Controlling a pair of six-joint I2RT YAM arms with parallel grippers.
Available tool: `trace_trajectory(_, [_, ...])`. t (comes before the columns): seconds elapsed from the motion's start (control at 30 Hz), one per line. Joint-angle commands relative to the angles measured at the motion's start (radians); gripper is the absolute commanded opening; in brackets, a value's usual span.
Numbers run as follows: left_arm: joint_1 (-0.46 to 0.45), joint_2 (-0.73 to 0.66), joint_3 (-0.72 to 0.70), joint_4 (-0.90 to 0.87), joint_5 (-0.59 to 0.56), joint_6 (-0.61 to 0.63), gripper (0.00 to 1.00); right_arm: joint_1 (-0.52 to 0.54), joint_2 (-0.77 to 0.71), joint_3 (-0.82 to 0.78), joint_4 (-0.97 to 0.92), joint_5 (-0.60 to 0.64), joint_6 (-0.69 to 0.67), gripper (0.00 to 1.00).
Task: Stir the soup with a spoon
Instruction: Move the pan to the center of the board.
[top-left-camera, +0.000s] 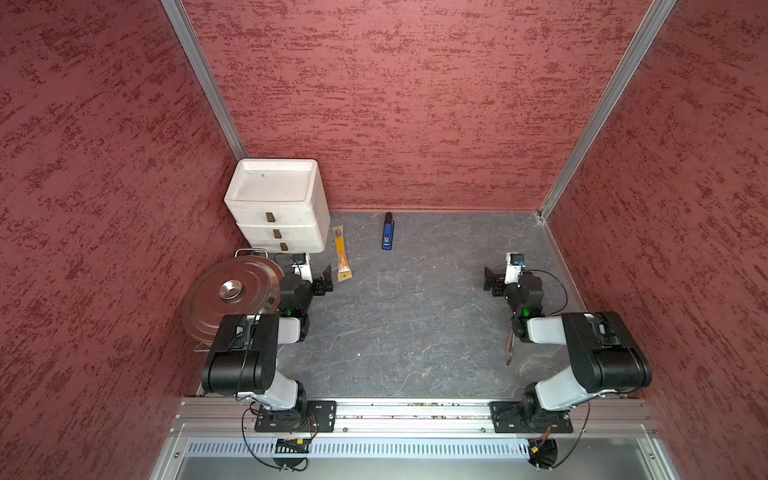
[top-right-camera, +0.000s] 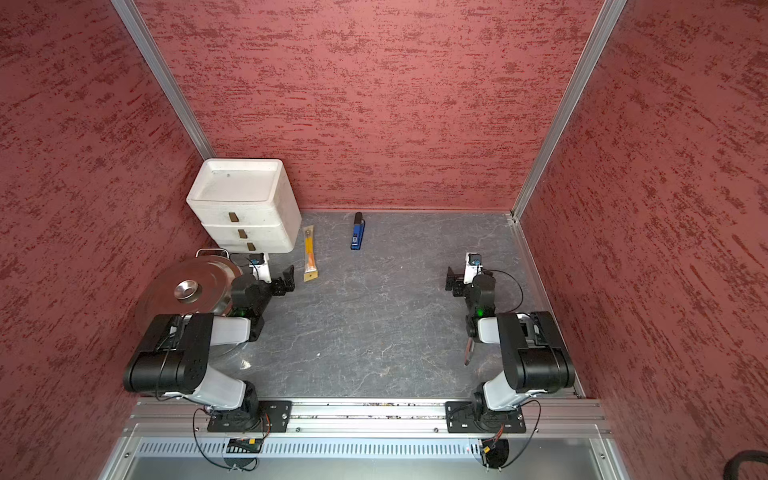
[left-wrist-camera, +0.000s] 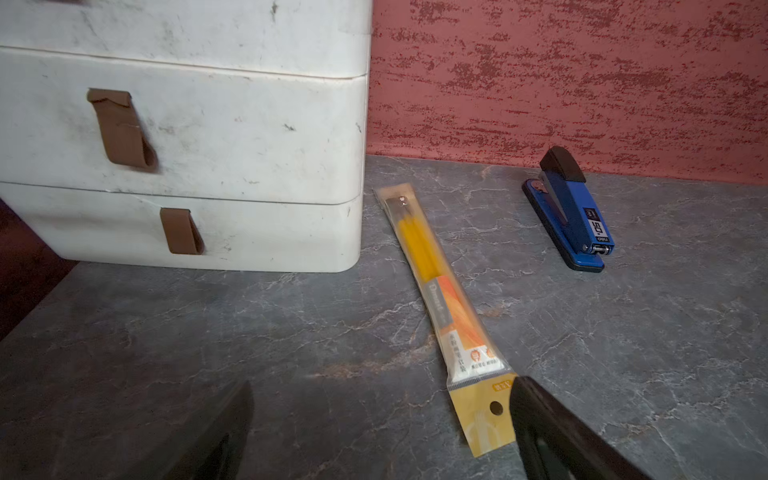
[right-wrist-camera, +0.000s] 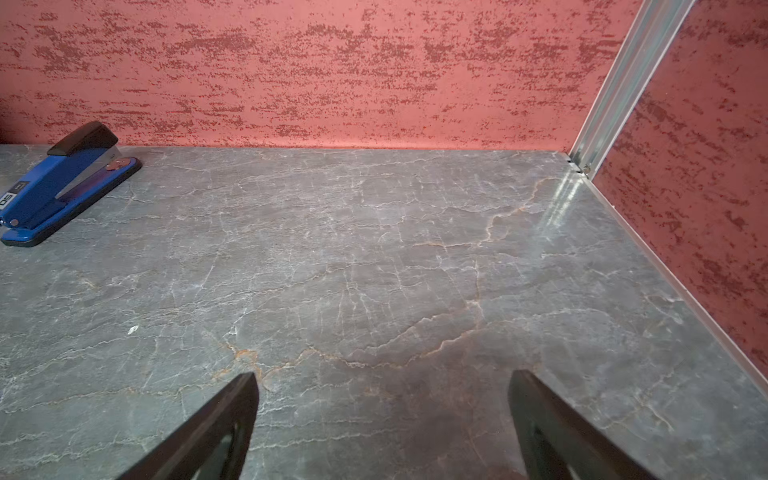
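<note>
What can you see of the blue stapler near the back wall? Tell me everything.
The blue stapler has a glossy blue top arm and base, a black cap on the pressing end, a silvery magazine between them and a dark label reading 50 near the hinge. It is closed and upright on its base on the grey marbled table, with its black end toward the back wall and just short of it. It lies apart from the orange packaged stick; only the table touches it.
</note>
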Motion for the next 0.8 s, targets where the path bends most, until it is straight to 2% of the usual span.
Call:
trace_trajectory(0.0, [0.003, -0.003, 0.010, 0.011, 0.010, -0.002, 1.00, -0.002, -0.006, 0.009, 0.013, -0.005, 0.009, 0.99])
trace_trajectory(0.57, [0.004, -0.003, 0.011, 0.008, 0.010, -0.002, 1.00, -0.003, -0.006, 0.009, 0.014, -0.005, 0.010, 0.98])
trace_trajectory(0.77, [-0.005, -0.040, 0.008, -0.020, 0.116, 0.053, 1.00, -0.002, -0.022, -0.015, 0.046, 0.007, 0.016, 0.98])
